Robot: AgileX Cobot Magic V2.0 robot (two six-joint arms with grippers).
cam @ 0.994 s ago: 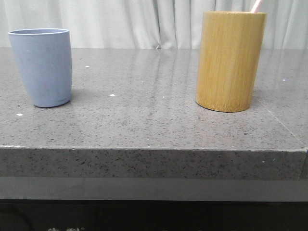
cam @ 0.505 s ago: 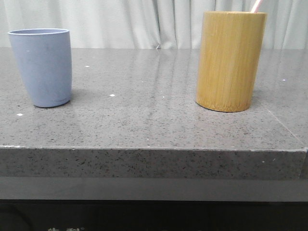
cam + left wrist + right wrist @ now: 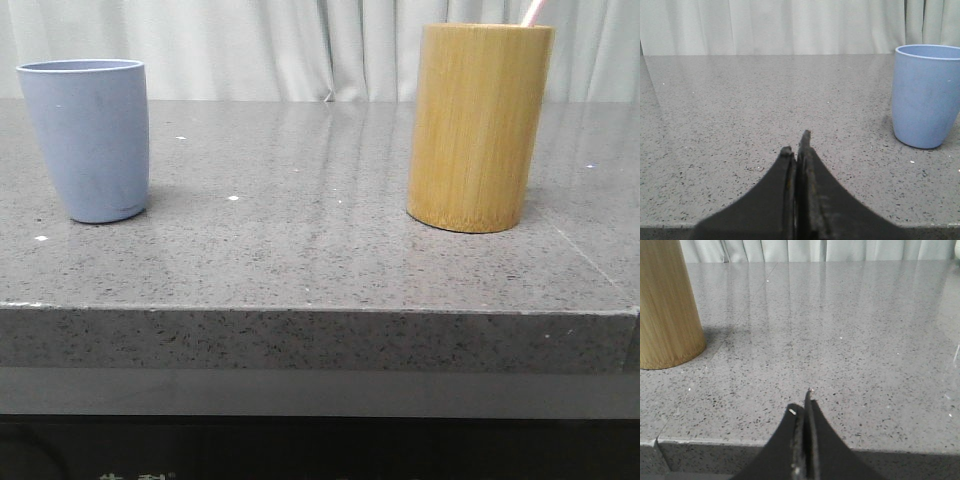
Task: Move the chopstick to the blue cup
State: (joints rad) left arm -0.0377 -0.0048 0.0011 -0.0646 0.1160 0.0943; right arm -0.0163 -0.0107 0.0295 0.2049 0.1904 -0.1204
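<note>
Left gripper (image 3: 797, 145) rests closed and empty low over the bench (image 3: 740, 110), the blue cup (image 3: 924, 95) nearby; right gripper (image 3: 804, 407), likewise closed, sits near the bamboo holder (image 3: 665, 305). From the front, the chopstick (image 3: 533, 12) leans inside that holder, awaiting pickup.

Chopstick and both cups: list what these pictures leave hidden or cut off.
- Chopstick, front view: just the tip shows; the bamboo holder wall hides the rest, the frame's top edge cuts its end.
- Blue cup interior: hidden by its own wall, front and left wrist views.
- Bamboo holder, right wrist view: top cut off by the frame.
</note>
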